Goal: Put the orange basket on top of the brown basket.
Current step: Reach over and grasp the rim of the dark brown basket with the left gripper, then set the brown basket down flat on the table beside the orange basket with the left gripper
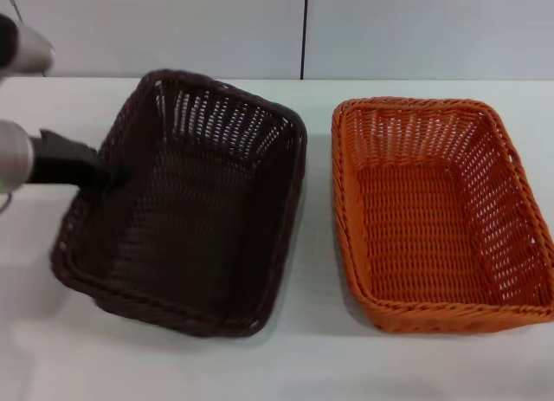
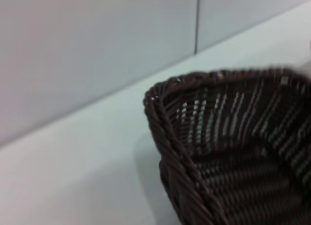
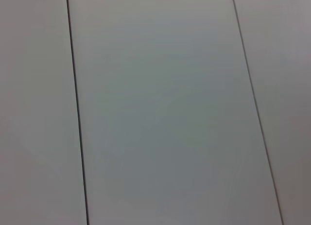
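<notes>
The left gripper (image 1: 102, 171) comes in from the robot's left side and sits right at the left rim of the brown basket (image 1: 186, 210), its black tip against or over the braided edge; from the head view I cannot tell whether it is clamped on the rim or merely touching it, because the dark fingers merge with the dark weave. The basket looks tilted, its gripper side a little raised off the white table (image 1: 286, 366). Beyond that basket, on the far side from the gripper, the orange basket (image 1: 441, 215) rests flat on the table, close beside the brown one but not touching it, and nothing is near it. The left wrist view gives what the head view does not: a close look at one corner of the brown basket (image 2: 228, 152), with the wall (image 2: 87, 50) behind the table. The right wrist view shows only plain panelled wall (image 3: 160, 113).
</notes>
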{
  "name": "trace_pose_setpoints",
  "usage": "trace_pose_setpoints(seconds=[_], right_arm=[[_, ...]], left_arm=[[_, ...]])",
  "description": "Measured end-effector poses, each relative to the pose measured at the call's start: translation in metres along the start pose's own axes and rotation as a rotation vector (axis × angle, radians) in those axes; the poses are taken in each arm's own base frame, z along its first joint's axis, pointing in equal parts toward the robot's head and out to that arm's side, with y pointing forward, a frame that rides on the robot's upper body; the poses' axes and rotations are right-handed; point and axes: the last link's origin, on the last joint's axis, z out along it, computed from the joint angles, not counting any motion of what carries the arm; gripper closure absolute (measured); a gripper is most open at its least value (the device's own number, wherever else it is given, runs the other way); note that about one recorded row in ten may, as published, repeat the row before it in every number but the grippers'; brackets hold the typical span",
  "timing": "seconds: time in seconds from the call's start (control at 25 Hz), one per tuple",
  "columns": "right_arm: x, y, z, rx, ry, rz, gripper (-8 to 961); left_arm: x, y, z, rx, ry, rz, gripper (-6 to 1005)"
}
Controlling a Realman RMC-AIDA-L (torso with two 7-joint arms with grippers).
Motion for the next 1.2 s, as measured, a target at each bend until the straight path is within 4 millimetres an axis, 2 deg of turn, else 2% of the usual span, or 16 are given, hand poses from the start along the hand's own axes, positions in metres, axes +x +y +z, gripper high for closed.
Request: trace_pose_setpoints(seconds=[0.08, 0.4, 0.64, 0.92, 1.08, 1.2], right_arm=[[-0.001, -0.001, -0.001, 0.004, -0.007, 0.0, 213], [-0.004, -0.001, -0.003, 0.011, -0.023, 0.012, 213], [-0.007, 0.005, -0.003, -0.001, -0.035, 0.026, 213], [-0.007, 0.006, -0.003, -0.003, -0.036, 0.031, 213], [-0.007, 0.006, -0.003, -0.003, -0.036, 0.032, 213], [-0.007, 0.006, -0.003, -0.003, -0.035, 0.031, 214]], left_arm=[[0.009, -0.004, -0.013, -0.016, 0.03, 0.05, 700], [0.029, -0.009, -0.031, -0.09, 0.033, 0.211, 778], [0.05, -0.007, -0.044, -0.181, 0.071, 0.35, 800], [0.069, 0.001, -0.036, -0.266, 0.075, 0.438, 778], [0.076, 0.002, -0.016, -0.326, 0.043, 0.439, 766], [0.078, 0.001, -0.012, -0.331, 0.04, 0.431, 757]])
